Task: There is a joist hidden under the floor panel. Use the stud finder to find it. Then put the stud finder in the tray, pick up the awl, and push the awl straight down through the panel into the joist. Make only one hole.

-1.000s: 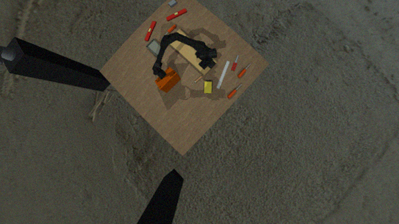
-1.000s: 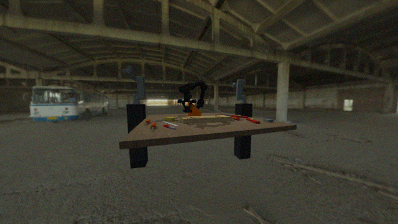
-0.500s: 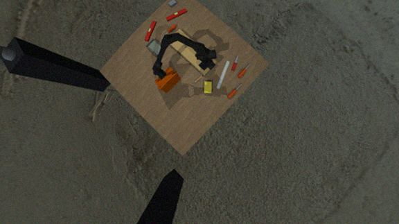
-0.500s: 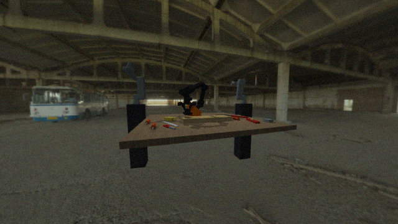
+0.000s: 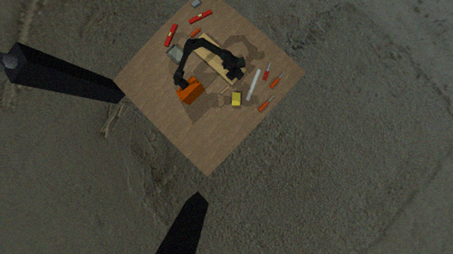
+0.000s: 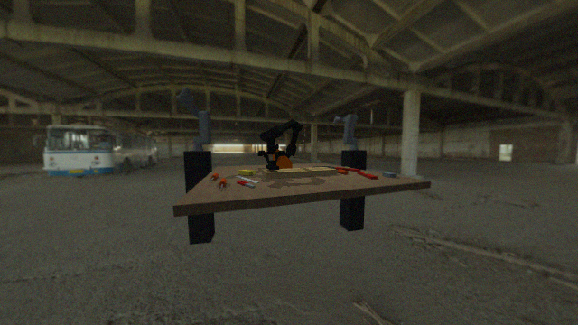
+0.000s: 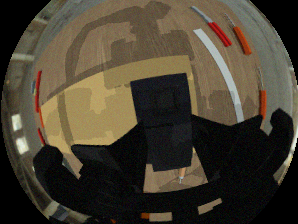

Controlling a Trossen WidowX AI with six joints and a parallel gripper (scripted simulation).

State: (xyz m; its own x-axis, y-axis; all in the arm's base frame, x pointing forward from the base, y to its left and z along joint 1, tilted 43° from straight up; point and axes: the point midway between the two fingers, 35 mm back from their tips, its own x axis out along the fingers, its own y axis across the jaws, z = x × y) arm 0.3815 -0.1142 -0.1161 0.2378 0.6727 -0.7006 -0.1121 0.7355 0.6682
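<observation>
My gripper [image 5: 236,69] [image 6: 272,164] [image 7: 165,118] is shut on a dark rectangular block, the stud finder [image 7: 160,112]. It holds the block over the right end of the pale wooden floor panel [image 5: 209,57] [image 6: 312,171] [image 7: 87,110]. Whether the block touches the panel I cannot tell. A small awl with an orange handle [image 5: 225,90] [image 7: 181,176] lies on the table just past the panel's end, below the gripper in the wrist view. The grey tray [image 5: 174,54] stands to the left of the arm, near its base.
An orange box [image 5: 190,90] sits by the arm's base. A yellow block [image 5: 236,98], a white ruler [image 5: 253,84] and orange and red screwdrivers [image 5: 276,81] lie to the right. Two red levels [image 5: 171,34] and a grey block [image 5: 195,3] lie at the far corner.
</observation>
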